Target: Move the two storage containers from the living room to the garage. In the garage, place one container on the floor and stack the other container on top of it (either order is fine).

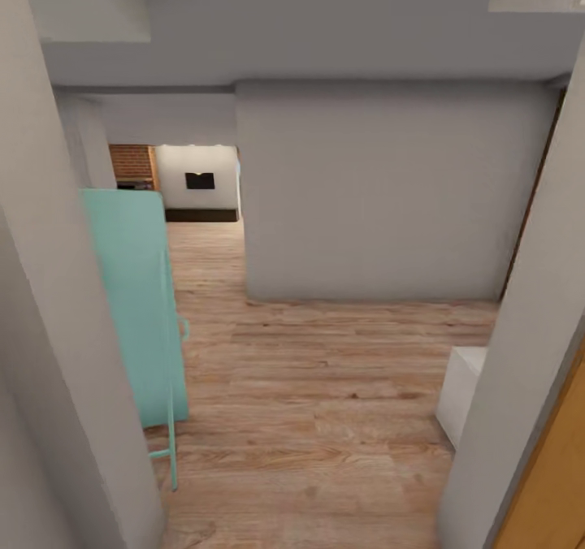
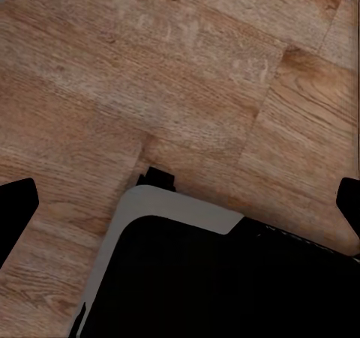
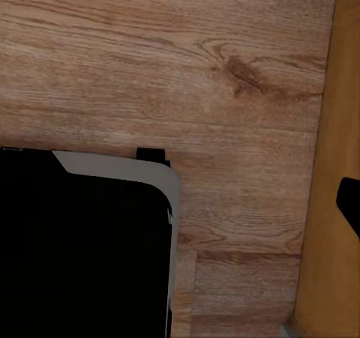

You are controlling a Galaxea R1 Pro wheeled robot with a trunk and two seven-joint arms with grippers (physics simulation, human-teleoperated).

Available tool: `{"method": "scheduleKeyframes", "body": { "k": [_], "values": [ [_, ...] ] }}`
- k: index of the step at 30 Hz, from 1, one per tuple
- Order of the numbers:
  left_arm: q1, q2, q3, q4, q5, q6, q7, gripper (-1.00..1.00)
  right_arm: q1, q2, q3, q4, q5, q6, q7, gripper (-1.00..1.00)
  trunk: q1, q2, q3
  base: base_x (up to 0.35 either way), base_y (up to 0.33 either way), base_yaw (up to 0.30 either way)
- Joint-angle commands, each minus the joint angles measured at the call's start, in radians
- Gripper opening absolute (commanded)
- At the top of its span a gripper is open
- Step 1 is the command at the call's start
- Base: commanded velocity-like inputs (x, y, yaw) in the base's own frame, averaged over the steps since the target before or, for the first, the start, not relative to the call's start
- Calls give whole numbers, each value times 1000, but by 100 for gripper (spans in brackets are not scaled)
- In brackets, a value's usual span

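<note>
A: You're in a corridor over wood plank floor [image 1: 325, 386]; a teal board [image 1: 134, 305] stands near left, a grey wall [image 1: 390, 192] ahead.

B: Left gripper [image 2: 184, 203] fingertips sit wide apart; right gripper's spread I cannot tell; far left, a black TV [image 1: 200, 180].

The left claw [image 2: 180, 203] shows just two dark fingertips [image 2: 16, 210] cut off by the side edges of the left wrist view, and the right claw's one visible fingertip [image 3: 349, 203] is likewise cropped, so its gape cannot be told. The robot's black, grey-rimmed base [image 2: 225, 278] runs off the bottom edge in both wrist views. In the head view, a near wall hides the left edge of the teal board [image 1: 134, 305], the white block [image 1: 461, 391] is partly covered, and the far dark panel [image 1: 200, 180] is too small to identify.
</note>
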Motion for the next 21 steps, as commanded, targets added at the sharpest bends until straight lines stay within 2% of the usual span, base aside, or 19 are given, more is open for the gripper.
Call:
{"method": "scheduleKeyframes", "body": {
  "k": [1, 21],
  "values": [
    [-1, -1, 8, 1, 1, -4, -2, 100, -1, 1, 8, 3, -7, -5, 0, 100, 1, -1, -2, 323, 0, 0],
    [-1, -2, 8, 1, 1, -7, -2, 100, -1, 1, 8, 3, -7, -5, 0, 100, 1, -1, -2, 323, 0, 0]
  ]
}}
